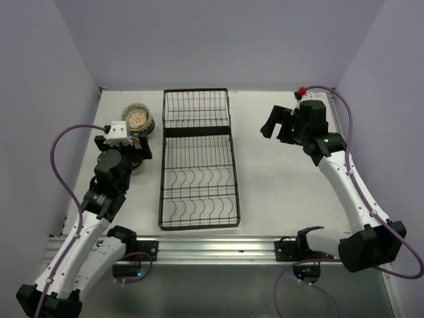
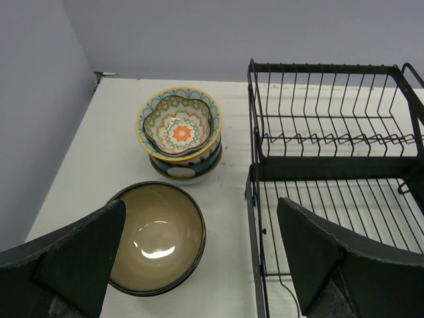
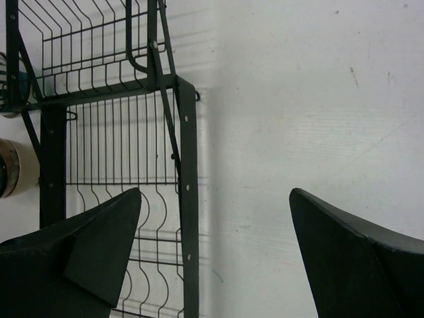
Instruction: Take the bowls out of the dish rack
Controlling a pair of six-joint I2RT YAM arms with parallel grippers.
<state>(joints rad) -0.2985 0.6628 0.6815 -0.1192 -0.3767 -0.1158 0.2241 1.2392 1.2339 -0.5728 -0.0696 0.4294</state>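
The black wire dish rack (image 1: pixel 197 159) lies in the middle of the table with no bowl in it; it also shows in the left wrist view (image 2: pixel 331 132) and the right wrist view (image 3: pixel 189 165). Left of it stands a stack of patterned bowls (image 1: pixel 137 118) (image 2: pixel 179 129). A plain brown bowl (image 2: pixel 156 237) sits on the table just in front of the stack. My left gripper (image 1: pixel 140 154) (image 2: pixel 202 212) is open and empty above the brown bowl's right rim. My right gripper (image 1: pixel 275 127) (image 3: pixel 215 195) is open and empty above the bare table right of the rack.
A wall runs along the table's left side (image 2: pixel 40 132) close to the bowls. The arms' mounting rail (image 1: pixel 212 248) lies along the near edge. Bare table (image 3: pixel 318 99) spreads right of the rack. A bowl's side (image 3: pixel 10 169) shows beyond the rack.
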